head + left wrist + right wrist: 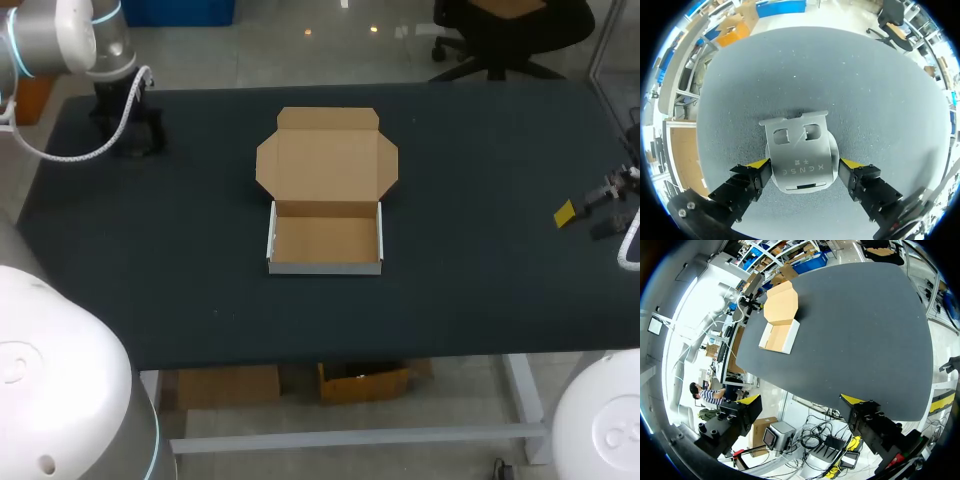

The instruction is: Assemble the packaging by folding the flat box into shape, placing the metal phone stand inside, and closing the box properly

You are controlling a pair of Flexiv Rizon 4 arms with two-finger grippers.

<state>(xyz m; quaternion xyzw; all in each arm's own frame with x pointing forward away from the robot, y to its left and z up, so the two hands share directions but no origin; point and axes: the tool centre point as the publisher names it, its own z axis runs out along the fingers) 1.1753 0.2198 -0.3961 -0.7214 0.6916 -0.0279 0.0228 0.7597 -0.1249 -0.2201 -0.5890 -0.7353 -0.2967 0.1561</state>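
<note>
Gripping noted on my left gripper [804, 162]: the yellow tips press against the two side edges of the metal phone stand [799, 145], one on each side, jaws set wide to its full breadth. Stand is flat silver plate, rounded end nearest my wrist, two square cut-outs and a bent lip at the far end. It sits low on the dark table [480, 260]; whether it is lifted clear I cannot tell. From the head view this spot is the table's far left corner, where my left arm [70, 40] comes down.

Right gripper [802, 401]: jaws spread wide, nothing between them. It hangs at the table's right edge, with the tabletop stretching out ahead of the fingers.

Box [325, 266]: mid-table, well apart from both grippers. Already folded into a shallow tray, white outer walls, brown card inside, nothing in it. Lid [327, 165] lies open flat behind the tray, side flaps out, tuck flap at the far end.
</note>
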